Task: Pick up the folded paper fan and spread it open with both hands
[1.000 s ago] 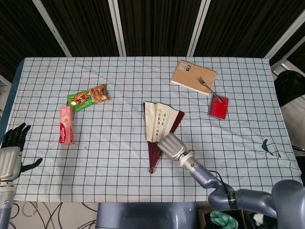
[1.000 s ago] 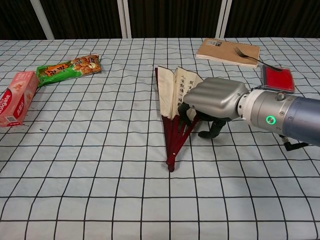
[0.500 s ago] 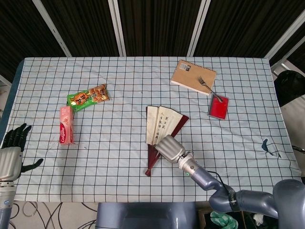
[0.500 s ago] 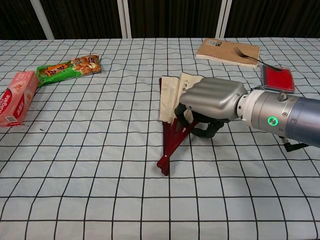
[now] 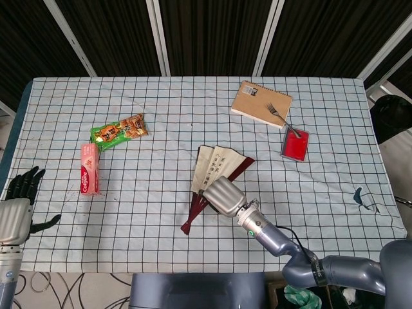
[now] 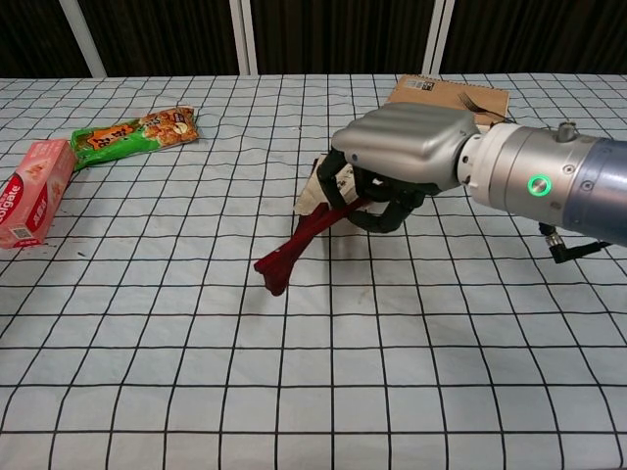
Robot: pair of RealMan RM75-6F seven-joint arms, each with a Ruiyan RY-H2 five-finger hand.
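Surface [image 5: 161,212] under a grid-checked cloth carries everything. Right hand [image 6: 397,162], silver-shelled, sits near its middle, dark fingers [image 6: 377,215] curled around the partly spread cream paper fan with dark red ribs [image 5: 215,166], handle end [image 6: 272,271] toward the near edge. Left hand [image 5: 14,209] waits off the near left corner, fingers apart, holding nothing.

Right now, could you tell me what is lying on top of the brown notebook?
A fork lies on the notebook, its handle reaching to the red box. In the chest view the right arm covers just the handle's end.
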